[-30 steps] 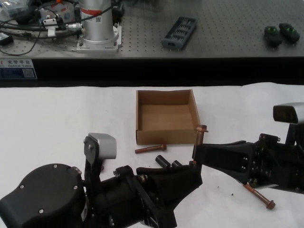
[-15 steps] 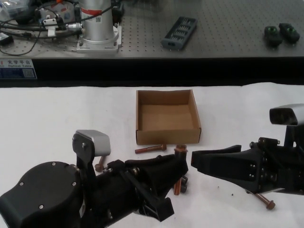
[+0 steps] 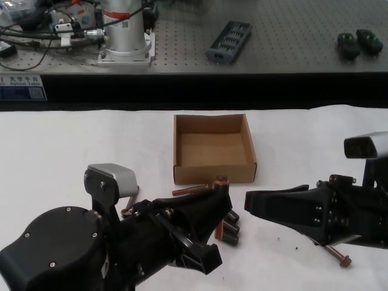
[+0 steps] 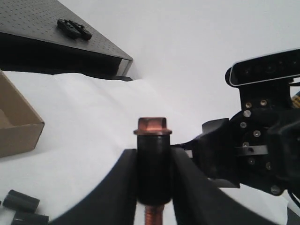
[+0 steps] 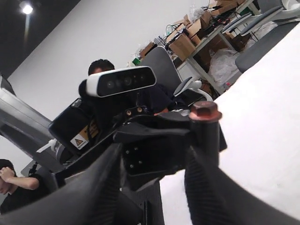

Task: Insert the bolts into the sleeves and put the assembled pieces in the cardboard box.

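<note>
My left gripper (image 4: 153, 187) is shut on a black sleeve (image 4: 153, 164) with a copper bolt (image 4: 151, 126) standing through it, head up. In the high view this assembled piece (image 3: 220, 182) is held upright in the left gripper (image 3: 219, 209), just in front of the open cardboard box (image 3: 213, 151). My right gripper (image 3: 248, 205) stands open and holds nothing, a short way to the right of the piece. From the right wrist, the bolt head (image 5: 204, 111) shows beyond the tip of its right-hand finger. Loose sleeves (image 3: 229, 229) lie under the left gripper.
One loose bolt (image 3: 191, 190) lies along the box's front wall, another bolt (image 3: 337, 257) under the right arm, and a third (image 3: 128, 205) by the left wrist camera. The white cloth stretches left and right of the box. A black optical bench edge runs behind.
Two seconds ago the right gripper held the bolt upright by the box corner. It let go; the bolt now sits in the sleeve in the left gripper, which has drawn slightly left.
</note>
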`<control>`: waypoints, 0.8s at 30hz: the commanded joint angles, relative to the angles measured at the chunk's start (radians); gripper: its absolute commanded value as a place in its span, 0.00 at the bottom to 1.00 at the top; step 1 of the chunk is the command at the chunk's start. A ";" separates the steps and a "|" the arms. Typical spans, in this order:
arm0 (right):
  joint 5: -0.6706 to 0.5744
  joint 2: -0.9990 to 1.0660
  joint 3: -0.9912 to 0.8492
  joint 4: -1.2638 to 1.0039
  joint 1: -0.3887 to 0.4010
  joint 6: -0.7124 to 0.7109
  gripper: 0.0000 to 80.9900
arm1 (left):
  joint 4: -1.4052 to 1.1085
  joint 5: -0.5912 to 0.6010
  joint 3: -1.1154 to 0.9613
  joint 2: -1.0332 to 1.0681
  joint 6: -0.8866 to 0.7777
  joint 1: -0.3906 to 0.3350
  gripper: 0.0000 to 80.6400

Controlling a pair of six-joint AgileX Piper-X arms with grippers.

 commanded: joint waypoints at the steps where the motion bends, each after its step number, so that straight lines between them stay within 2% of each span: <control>1: 0.013 -0.015 -0.002 0.042 -0.001 -0.021 0.40 | -0.003 -0.013 -0.006 -0.005 0.033 0.003 0.11; 8: 0.013 -0.015 -0.002 0.044 -0.001 -0.028 0.40 | 0.032 -0.013 -0.006 -0.005 0.059 0.003 0.11; 16: 0.058 -0.015 -0.004 0.044 -0.007 -0.028 0.13 | 0.032 -0.013 -0.006 0.009 0.081 0.003 0.11; 24: 0.104 -0.015 -0.004 0.069 -0.048 -0.028 0.11 | -0.073 -0.013 -0.006 0.075 0.043 0.003 0.11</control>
